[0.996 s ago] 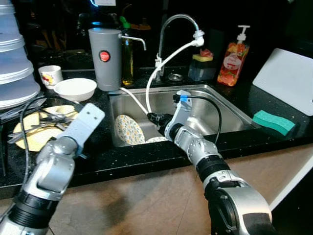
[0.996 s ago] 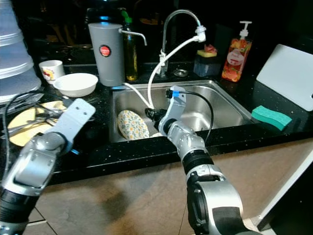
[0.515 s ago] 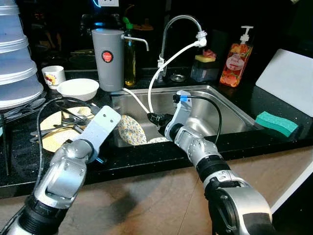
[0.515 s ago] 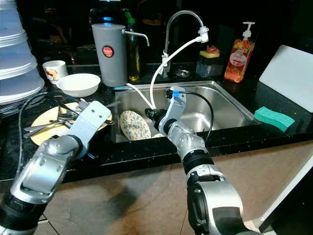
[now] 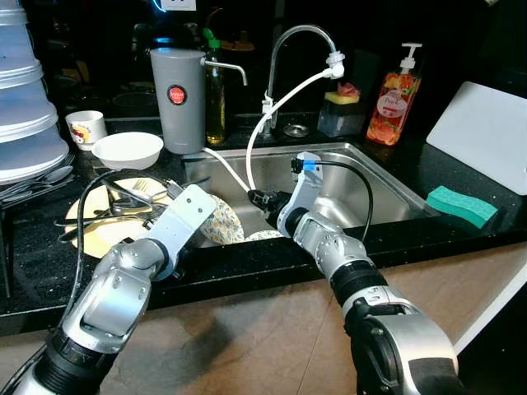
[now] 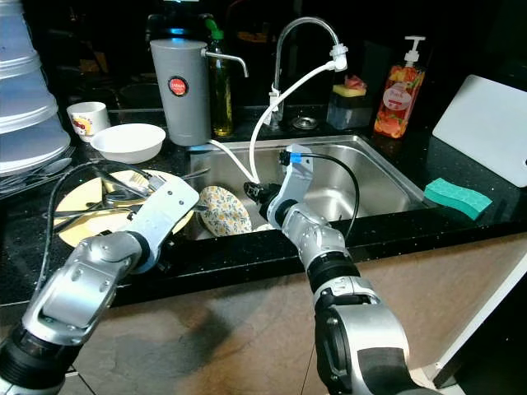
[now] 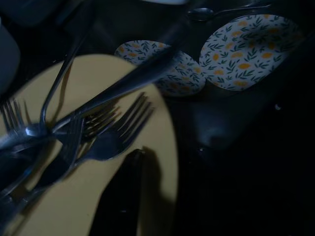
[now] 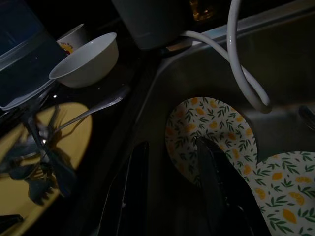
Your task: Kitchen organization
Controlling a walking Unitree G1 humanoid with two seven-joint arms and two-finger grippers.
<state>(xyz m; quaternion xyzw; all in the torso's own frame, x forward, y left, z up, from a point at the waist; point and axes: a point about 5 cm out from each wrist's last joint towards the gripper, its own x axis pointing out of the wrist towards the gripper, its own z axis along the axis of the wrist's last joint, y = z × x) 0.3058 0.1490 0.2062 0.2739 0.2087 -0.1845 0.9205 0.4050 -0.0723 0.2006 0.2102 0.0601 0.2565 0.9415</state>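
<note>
A yellow plate [image 5: 86, 226] piled with several forks [image 7: 106, 135] lies on the black counter left of the steel sink [image 5: 394, 183]. My left arm [image 5: 136, 263] reaches across the counter's front edge, and one black finger [image 7: 123, 194] of its gripper lies low over the plate's rim. A leaf-patterned plate [image 6: 224, 210] leans in the sink's left end, with a second one [image 8: 290, 191] lying beside it. Over the sink, my right gripper [image 8: 171, 143] is open just above the leaning plate, with nothing between its fingers.
A white bowl [image 5: 126, 150], a mug [image 5: 85, 126] and a grey dispenser [image 5: 181, 95] stand behind the yellow plate. A white hose [image 5: 280, 107] hangs from the tap into the sink. On the right are a soap bottle [image 5: 394, 99], green sponge [image 5: 461, 204] and white board [image 5: 486, 136].
My left arm has swung right and slightly back, from the counter's left part to beside the sink's left edge over the yellow plate. The right arm has held still.
</note>
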